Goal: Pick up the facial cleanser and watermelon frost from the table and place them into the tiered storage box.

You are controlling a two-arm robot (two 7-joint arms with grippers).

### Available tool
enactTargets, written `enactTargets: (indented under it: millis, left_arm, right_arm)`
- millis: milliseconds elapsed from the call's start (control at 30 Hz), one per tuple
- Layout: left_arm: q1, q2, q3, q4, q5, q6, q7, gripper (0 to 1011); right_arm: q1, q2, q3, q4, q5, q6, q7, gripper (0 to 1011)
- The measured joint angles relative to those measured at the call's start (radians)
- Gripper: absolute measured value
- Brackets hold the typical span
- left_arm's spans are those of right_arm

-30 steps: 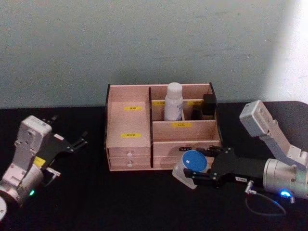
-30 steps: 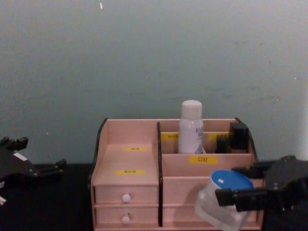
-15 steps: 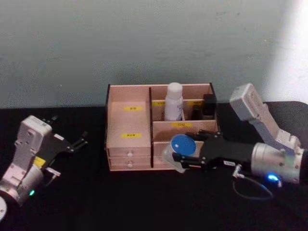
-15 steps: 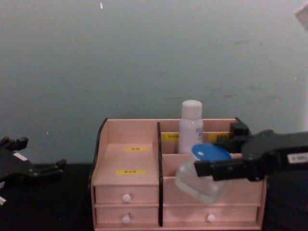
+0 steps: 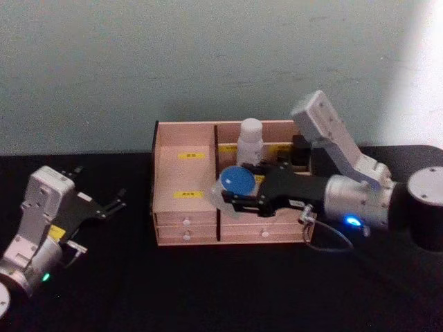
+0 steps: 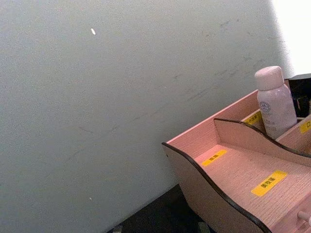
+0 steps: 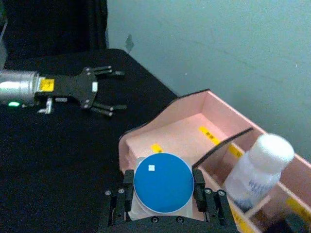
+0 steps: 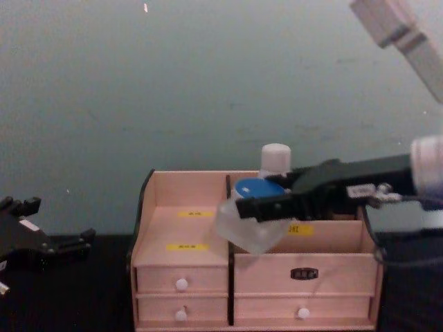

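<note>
Nearest to us, on the robot's left side of the black table (image 5: 208, 290), the left gripper (image 5: 97, 188) hovers low over the cloth with its fingers spread apart and nothing between them, well apart from the tiered storage box (image 5: 181, 142). Further in, the right arm reaches across from the right, and the right gripper (image 5: 232, 195) is clamped on a clear jar with a blue lid (image 5: 234, 182). In the right wrist view we see one of its fingers (image 7: 198, 180) pressed to each side of the jar. The jar is held in the air, tilted, above the front of the box and about over the dark divider that parts the stepped left section from the compartments on the right; it touches no shelf that we can make out. In the chest view the jar (image 8: 249, 220) hangs mostly above the front panel of the right section. Behind it, a white bottle (image 5: 249, 146) stands upright in a back compartment, with a dark item (image 5: 301, 151) in the compartment just beside it. The pale green wall (image 5: 208, 62) rises behind the box.
</note>
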Motion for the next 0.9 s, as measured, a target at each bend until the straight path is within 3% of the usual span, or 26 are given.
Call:
enactTargets:
  millis: [533, 900]
  left_arm:
    - [0.000, 0.000, 0.000, 0.000, 0.000, 0.000, 0.000, 1001]
    - [0.000, 0.000, 0.000, 0.000, 0.000, 0.000, 0.000, 1001]
  right_arm:
    - [0.182, -0.191, -0.058, 0.240, -0.075, -0.013, -0.011, 726]
    - [0.252, -0.296, -0.065, 0.425, -0.110, -0.051, -0.014, 726]
